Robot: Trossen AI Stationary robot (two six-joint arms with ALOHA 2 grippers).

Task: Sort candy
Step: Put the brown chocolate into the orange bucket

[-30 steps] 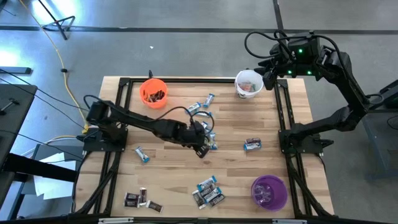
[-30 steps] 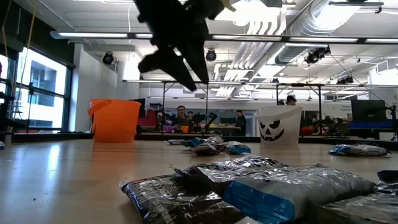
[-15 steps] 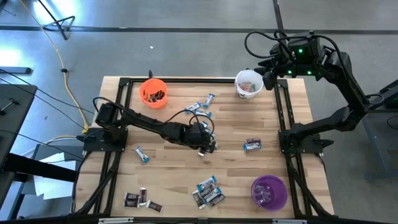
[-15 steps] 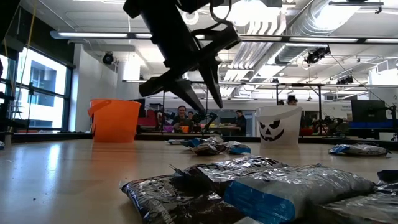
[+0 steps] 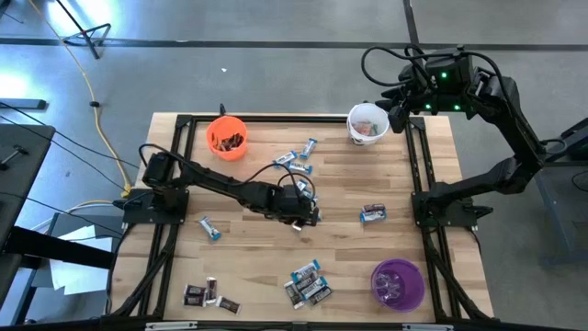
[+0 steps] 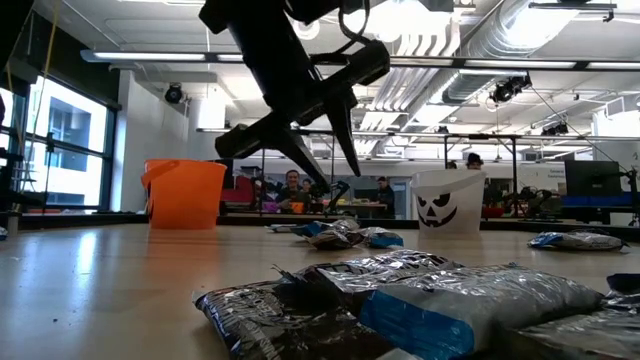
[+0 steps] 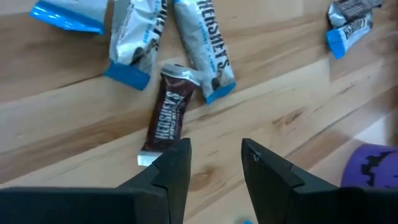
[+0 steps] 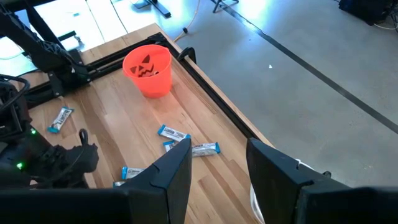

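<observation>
Jaws parted and empty on left gripper (image 7: 215, 163), hovering by brown candy (image 7: 168, 113) mid-table, right gripper (image 8: 219, 163) also parted over white cup (image 5: 367, 123).

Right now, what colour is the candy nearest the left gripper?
Dark brown candy, clearest in left wrist view.

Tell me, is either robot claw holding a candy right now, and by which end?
Neither. The left gripper hangs open above a brown Hershey's bar with nothing between its fingers. The right gripper waits open and empty over the white cup.
</observation>
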